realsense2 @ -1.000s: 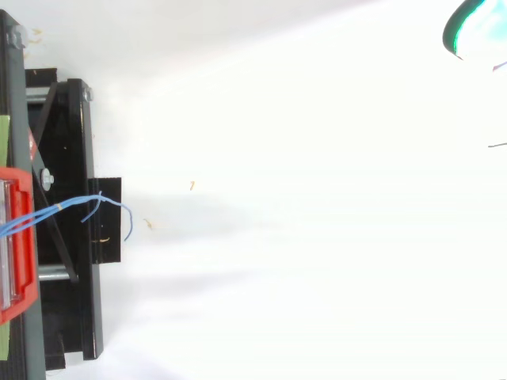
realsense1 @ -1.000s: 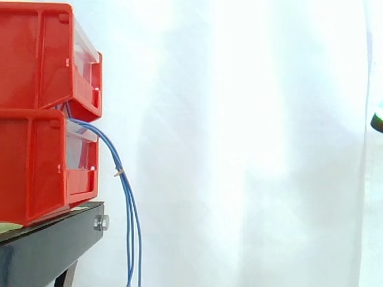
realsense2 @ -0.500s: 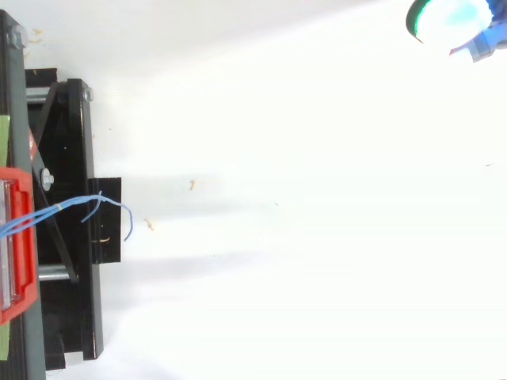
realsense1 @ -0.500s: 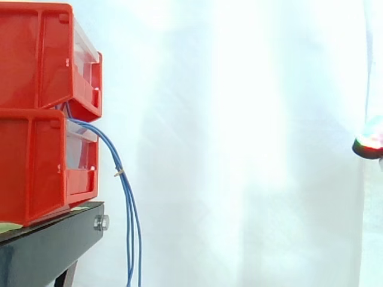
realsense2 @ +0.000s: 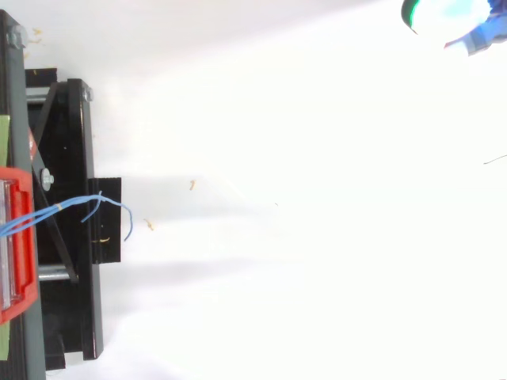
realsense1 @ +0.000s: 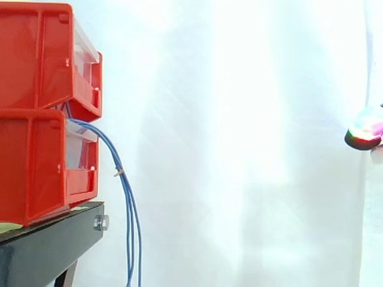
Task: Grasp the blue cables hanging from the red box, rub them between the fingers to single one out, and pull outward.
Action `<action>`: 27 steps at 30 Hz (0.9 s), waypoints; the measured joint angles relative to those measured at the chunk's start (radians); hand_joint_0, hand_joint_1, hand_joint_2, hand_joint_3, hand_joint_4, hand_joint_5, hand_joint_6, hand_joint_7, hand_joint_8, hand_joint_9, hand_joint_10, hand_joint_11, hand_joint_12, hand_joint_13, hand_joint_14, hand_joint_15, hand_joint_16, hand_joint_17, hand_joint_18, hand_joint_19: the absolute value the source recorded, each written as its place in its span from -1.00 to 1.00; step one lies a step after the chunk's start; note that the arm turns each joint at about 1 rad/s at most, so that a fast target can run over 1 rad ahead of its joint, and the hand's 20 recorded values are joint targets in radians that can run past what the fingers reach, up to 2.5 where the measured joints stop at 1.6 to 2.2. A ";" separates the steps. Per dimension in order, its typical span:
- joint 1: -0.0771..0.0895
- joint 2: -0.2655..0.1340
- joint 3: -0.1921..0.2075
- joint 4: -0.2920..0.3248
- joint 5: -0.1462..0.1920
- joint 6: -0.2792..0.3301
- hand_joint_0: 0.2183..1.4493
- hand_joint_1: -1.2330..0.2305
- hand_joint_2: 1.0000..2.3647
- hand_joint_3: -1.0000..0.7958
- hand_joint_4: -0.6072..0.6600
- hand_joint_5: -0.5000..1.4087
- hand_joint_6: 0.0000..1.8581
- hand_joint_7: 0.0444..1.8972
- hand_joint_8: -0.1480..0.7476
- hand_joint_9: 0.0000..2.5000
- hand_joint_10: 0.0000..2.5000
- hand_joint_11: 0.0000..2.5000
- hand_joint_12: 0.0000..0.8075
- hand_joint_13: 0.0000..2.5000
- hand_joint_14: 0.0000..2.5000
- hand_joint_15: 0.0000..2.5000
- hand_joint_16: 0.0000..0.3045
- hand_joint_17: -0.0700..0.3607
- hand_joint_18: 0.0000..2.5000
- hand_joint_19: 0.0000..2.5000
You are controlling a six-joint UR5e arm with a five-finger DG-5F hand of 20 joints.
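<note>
At the far left stands a stack of two red plastic bins (realsense1: 39,119) with clear fronts, one atop the other, resting on a black metal stand (realsense1: 48,248). The thin blue cables (realsense1: 128,215) come out at the front of the stack, where the upper bin sits on the lower one. They arch over to the right of the stack and hang straight down, close together, past the front edge of the stand and beyond the bottom of the side view. A small tan tie (realsense1: 118,173) rings them just beside the lower bin's front. From above, the same cables (realsense2: 95,207) run rightward from the stack across the stand, their loose ends curling just past its edge. To the right of the stack the white curtain (realsense1: 239,149) hangs plain. My hand (realsense1: 364,133) is well apart from the stack and the cables, at the far right edge, glowing cyan and red, about level with the lower bin. From above it (realsense2: 444,14) sits in the top right corner. Whether it is open or closed I cannot tell.
</note>
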 measured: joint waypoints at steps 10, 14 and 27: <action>0.002 -0.044 0.001 0.083 -0.023 0.014 -0.55 -0.11 -1.00 -0.44 0.39 -0.66 -0.46 -0.28 -0.03 -0.39 -1.00 -0.93 -0.15 -0.45 -0.99 -0.84 -0.73 -0.24 -0.59 -0.80; 0.005 -0.053 0.001 0.092 -0.037 0.010 -0.55 -0.11 -1.00 -0.44 0.39 -0.66 -0.46 -0.28 -0.03 -0.38 -1.00 -0.93 -0.15 -0.44 -0.99 -0.83 -0.73 -0.24 -0.59 -0.80; 0.004 -0.062 0.001 0.084 -0.072 0.006 -0.54 -0.11 -1.00 -0.44 0.38 -0.66 -0.46 -0.28 -0.03 -0.38 -1.00 -0.93 -0.15 -0.45 -0.99 -0.83 -0.73 -0.25 -0.59 -0.80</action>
